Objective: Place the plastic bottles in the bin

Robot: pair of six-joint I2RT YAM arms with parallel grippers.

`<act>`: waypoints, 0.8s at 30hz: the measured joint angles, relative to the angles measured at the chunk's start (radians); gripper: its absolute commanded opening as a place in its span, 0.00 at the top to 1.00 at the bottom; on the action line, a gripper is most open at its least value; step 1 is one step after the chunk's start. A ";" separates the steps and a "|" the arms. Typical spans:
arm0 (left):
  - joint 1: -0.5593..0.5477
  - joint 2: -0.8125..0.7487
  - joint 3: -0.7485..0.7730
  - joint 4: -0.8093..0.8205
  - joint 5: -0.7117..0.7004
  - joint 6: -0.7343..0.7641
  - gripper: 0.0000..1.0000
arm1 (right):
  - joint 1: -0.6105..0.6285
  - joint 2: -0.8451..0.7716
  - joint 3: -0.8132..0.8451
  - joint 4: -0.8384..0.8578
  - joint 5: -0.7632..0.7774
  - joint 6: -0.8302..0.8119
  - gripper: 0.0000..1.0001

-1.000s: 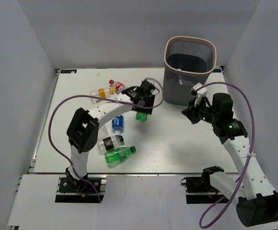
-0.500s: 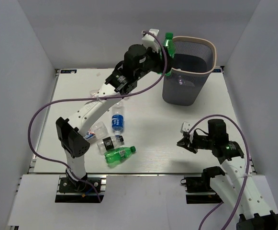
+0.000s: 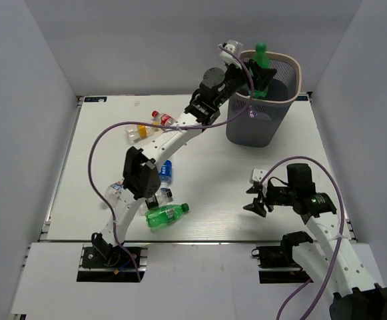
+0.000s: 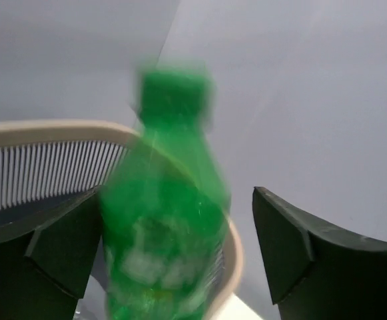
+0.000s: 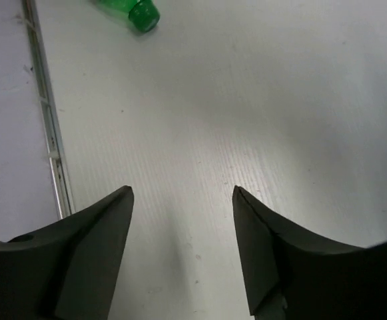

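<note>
One green bottle (image 3: pixel 260 55) is being dropped; it stands cap-up over the mouth of the bin (image 3: pixel 276 99), between the left jaws, which are spread wide with a clear gap on one side, so I judge it released rather than gripped; the wrist view shows it blurred. The right jaws hang open and empty, low over bare counter (image 3: pixel 220 187) near the front edge. Other bottles (image 3: pixel 166 171) lie on the counter, a second green bottle (image 3: pixel 165 215) nearest the front; next, I judge, the left arm must lift clear of the rim, and one arm go down for another bottle.
</note>
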State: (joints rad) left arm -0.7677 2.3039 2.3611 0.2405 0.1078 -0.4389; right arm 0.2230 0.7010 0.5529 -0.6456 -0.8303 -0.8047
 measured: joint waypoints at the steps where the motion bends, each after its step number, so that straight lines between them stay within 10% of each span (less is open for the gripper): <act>1: 0.000 0.034 0.027 0.001 -0.005 -0.005 0.00 | 0.000 -0.008 0.000 0.011 0.000 0.010 0.27; 12: 0.012 -0.026 -0.038 -0.019 -0.046 0.027 0.00 | 0.027 0.111 -0.050 0.166 -0.213 -0.180 0.15; 24: 0.009 -1.222 -0.918 -0.375 -0.269 0.179 0.00 | 0.339 0.606 0.206 0.218 -0.218 -0.427 0.17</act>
State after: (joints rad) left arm -0.7586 1.0817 1.4429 -0.1341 -0.1616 -0.2604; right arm 0.5617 1.3071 0.7589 -0.4274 -1.0485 -1.2316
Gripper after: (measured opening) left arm 0.998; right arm 0.837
